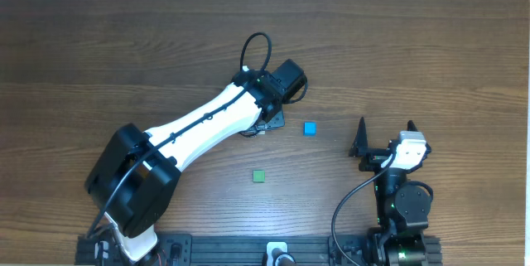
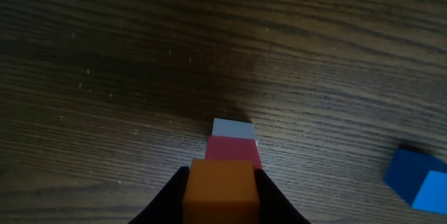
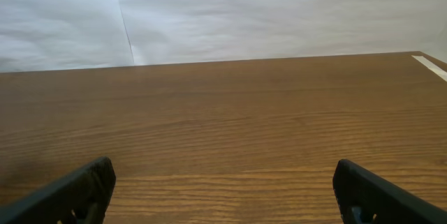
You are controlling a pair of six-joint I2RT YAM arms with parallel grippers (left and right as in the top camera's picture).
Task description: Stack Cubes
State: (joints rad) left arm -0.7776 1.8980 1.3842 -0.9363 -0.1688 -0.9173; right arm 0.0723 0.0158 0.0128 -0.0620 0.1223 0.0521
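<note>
Top view: your left arm reaches up to mid-table, with its pincer tucked under the wrist. A blue cube sits on the table just off that pincer's right side, clear of it. A green cube lies nearer the arm bases, well apart from both pincers. Your right pincer is held well above the table near its own base, fingers spread wide, with the blue cube well off to its left.

Left wrist view: your pincer is clamped on an orange cube, one dark finger pressed to each side. Just past the orange one a red cube and then a pale grey cube line up as a stack. You cannot tell whether the orange cube rests on the red or sits just above it. The blue cube lies off to one side, apart from the stack.

Right wrist view: your fingers stand far apart with nothing between them, over bare wood, facing a white wall.
</note>
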